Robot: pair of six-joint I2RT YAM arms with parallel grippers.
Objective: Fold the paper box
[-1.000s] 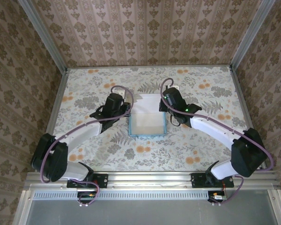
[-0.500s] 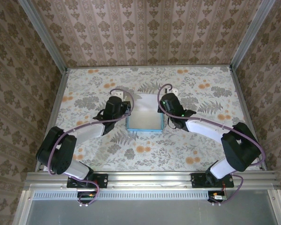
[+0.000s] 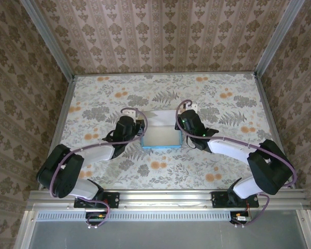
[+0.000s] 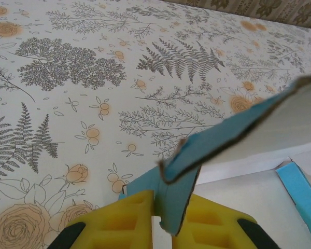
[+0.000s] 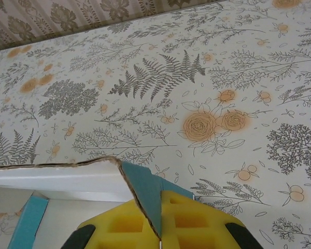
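Observation:
The paper box (image 3: 161, 136), turquoise outside and off-white inside, lies as a shallow box in the middle of the floral table. My left gripper (image 3: 140, 130) is shut on the box's left wall; in the left wrist view its yellow fingers (image 4: 125, 220) pinch a turquoise flap (image 4: 177, 207), and a long flap (image 4: 233, 136) rises to the right. My right gripper (image 3: 182, 129) is shut on the right wall; in the right wrist view the yellow pads (image 5: 197, 220) clamp a turquoise corner (image 5: 147, 194) beside the off-white far wall (image 5: 62, 181).
The floral tabletop (image 3: 160, 93) is ringed by a metal frame (image 3: 62, 111) and patterned walls. A small white tab (image 3: 193, 106) is part of the right gripper. Both arm bases sit at the near rail (image 3: 160, 199).
Both grippers, with the box between them, came a little nearer. The box looks shorter front to back than a second ago.

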